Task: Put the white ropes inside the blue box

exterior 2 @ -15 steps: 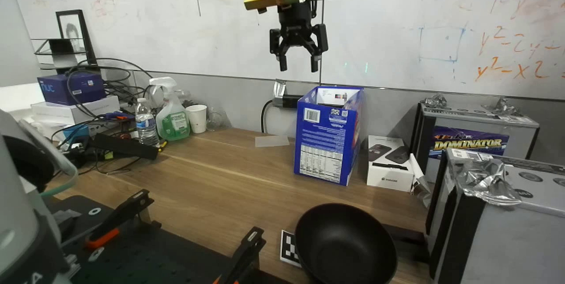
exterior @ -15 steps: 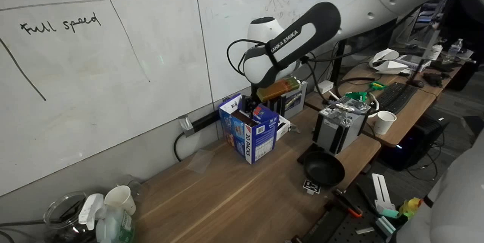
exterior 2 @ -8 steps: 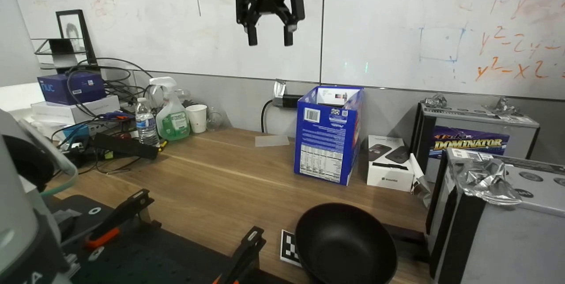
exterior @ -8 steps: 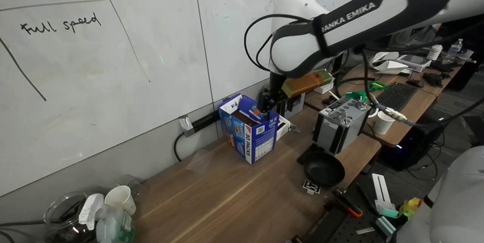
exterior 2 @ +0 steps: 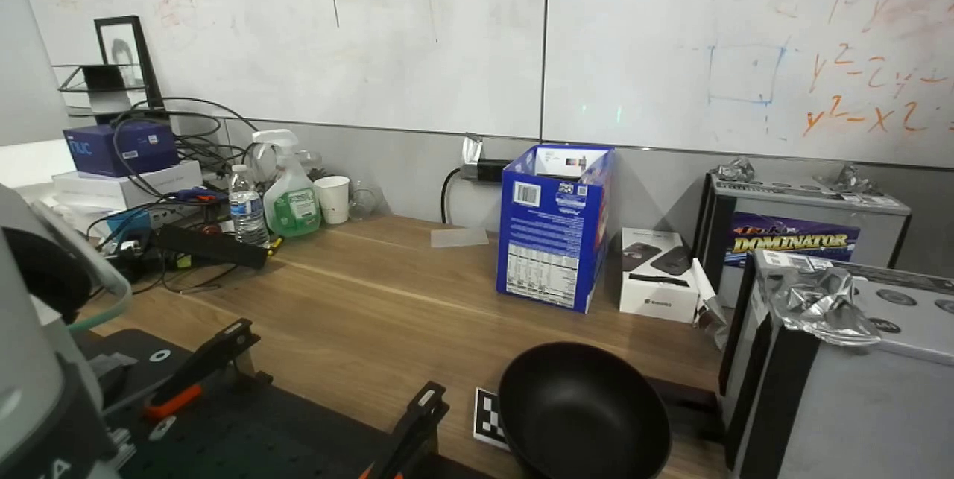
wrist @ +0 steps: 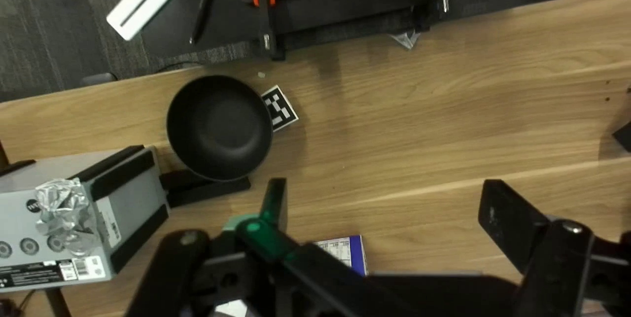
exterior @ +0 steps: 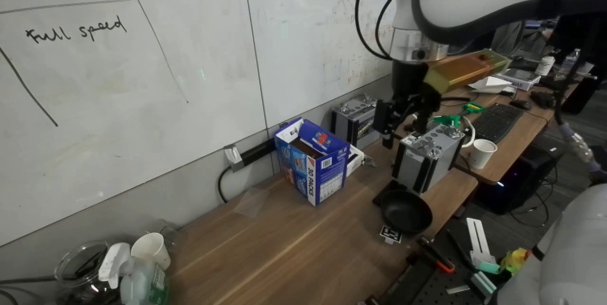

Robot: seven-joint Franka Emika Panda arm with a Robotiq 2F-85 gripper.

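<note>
- Moved: black two-fingered end effector (wrist: pixel 384 201), drawn away from the open-topped blue cardboard box (exterior 2: pixel 550 233); jaws wide apart, nothing held.
- White ropes unseen, perhaps inside the box.
- Risk: loosely packed coil springing over its rim.

Marker-scrawled whiteboard (exterior 2: pixel 492 39) above grey wall (exterior 2: pixel 402 166), wood-grained table (exterior 2: pixel 358 308) below, dark floor (wrist: pixel 44 31).

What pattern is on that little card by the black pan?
Black and white blocks; the card shows best in the wrist view.
</note>
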